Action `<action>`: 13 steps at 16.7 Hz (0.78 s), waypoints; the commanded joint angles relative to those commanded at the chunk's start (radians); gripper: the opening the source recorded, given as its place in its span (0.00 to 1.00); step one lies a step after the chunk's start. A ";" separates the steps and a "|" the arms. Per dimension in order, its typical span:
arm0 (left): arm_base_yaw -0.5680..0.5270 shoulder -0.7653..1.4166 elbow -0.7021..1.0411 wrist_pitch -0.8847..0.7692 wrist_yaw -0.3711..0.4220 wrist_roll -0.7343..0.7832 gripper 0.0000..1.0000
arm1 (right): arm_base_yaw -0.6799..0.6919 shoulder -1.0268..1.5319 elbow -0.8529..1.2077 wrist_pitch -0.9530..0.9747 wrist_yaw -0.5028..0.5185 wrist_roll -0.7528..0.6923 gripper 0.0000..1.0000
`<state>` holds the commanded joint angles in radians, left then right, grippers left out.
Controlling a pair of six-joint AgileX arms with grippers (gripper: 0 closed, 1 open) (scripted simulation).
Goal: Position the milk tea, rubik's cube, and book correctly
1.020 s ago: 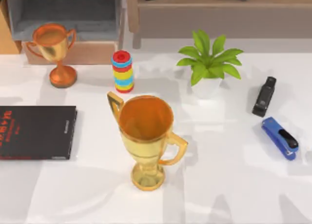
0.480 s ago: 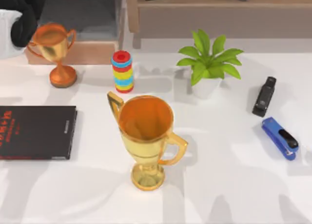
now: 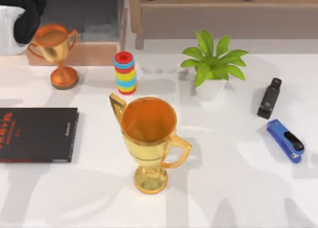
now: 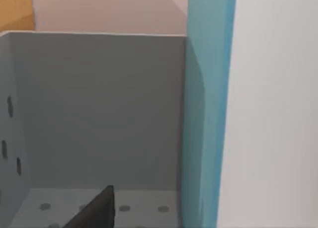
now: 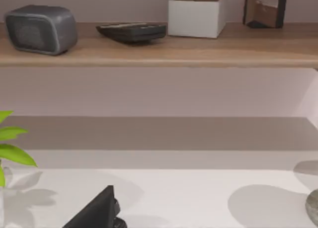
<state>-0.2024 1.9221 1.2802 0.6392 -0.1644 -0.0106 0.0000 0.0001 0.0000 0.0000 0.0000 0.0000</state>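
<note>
White table [image 3: 238, 188], items directly on it: big gold trophy [image 3: 149, 138] front-centre, upright. Smaller orange trophy [image 3: 54, 51] back-left, just in front of wooden box [image 3: 74, 53]. Stack of coloured discs [image 3: 124, 72] betw the 2 trophies. Potted plant [image 3: 212, 69] back, right of centre. Black stapler [image 3: 269, 98] + blue stapler [image 3: 285, 140] near right edge. Black book w/ red lettering [image 3: 37, 134] flat at left edge.

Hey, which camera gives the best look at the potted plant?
The top view: it shows the whole potted plant, green leaves over the white pot, standing on the table. The right wrist view catches a few leaf tips at its edge. The left wrist view faces a grey compartment instead.
</note>
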 joint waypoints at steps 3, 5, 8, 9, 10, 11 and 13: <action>0.003 0.052 0.072 -0.020 0.005 0.000 1.00 | 0.000 0.000 0.000 0.000 0.000 0.000 1.00; 0.006 0.077 0.109 -0.031 0.007 0.000 1.00 | 0.000 0.000 0.000 0.000 0.000 0.000 1.00; 0.006 0.083 0.117 -0.034 0.008 0.000 1.00 | 0.000 0.000 0.000 0.000 0.000 0.000 1.00; 0.006 0.083 0.117 -0.034 0.008 0.000 1.00 | 0.000 0.000 0.000 0.000 0.000 0.000 1.00; 0.006 0.083 0.117 -0.034 0.008 0.000 0.92 | 0.000 0.000 0.000 0.000 0.000 0.000 1.00; 0.006 0.083 0.117 -0.034 0.008 0.000 0.85 | 0.000 0.000 0.000 0.000 0.000 0.000 1.00; 0.006 0.083 0.117 -0.034 0.008 0.000 0.70 | 0.000 0.000 0.000 0.000 0.000 0.000 1.00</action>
<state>-0.1962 2.0053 1.3973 0.6053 -0.1564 -0.0110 0.0000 0.0001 0.0000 0.0000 0.0000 0.0000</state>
